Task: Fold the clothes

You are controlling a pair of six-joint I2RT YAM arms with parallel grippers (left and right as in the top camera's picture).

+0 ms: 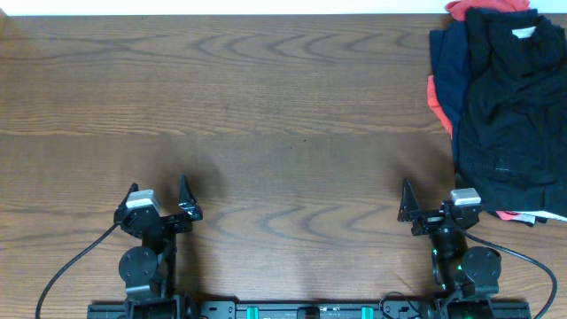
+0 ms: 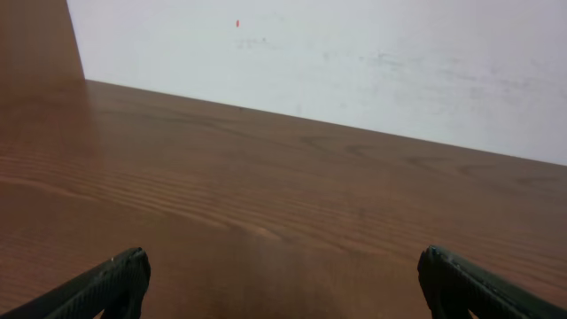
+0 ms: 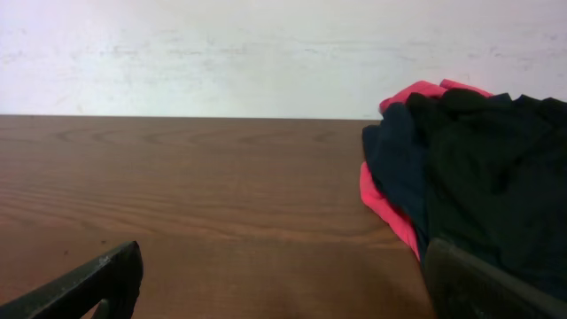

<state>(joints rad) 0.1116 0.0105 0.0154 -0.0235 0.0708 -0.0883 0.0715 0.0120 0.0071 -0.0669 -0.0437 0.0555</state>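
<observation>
Black shorts (image 1: pixel 509 115), small pale tag (image 1: pixel 523 32), writing unreadable, wooden table (image 1: pixel 266 106)

The black shorts (image 1: pixel 514 115) are seen unfolded and rumpled in a heap along the right edge of the table (image 1: pixel 266 106), stretched from the far right corner toward the near edge. A small light patch (image 1: pixel 523 32) is shown at their far end.

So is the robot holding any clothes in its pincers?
No, nothing is held. The left pincer and the right pincer are both open and empty; the black shorts lie untouched.
</observation>
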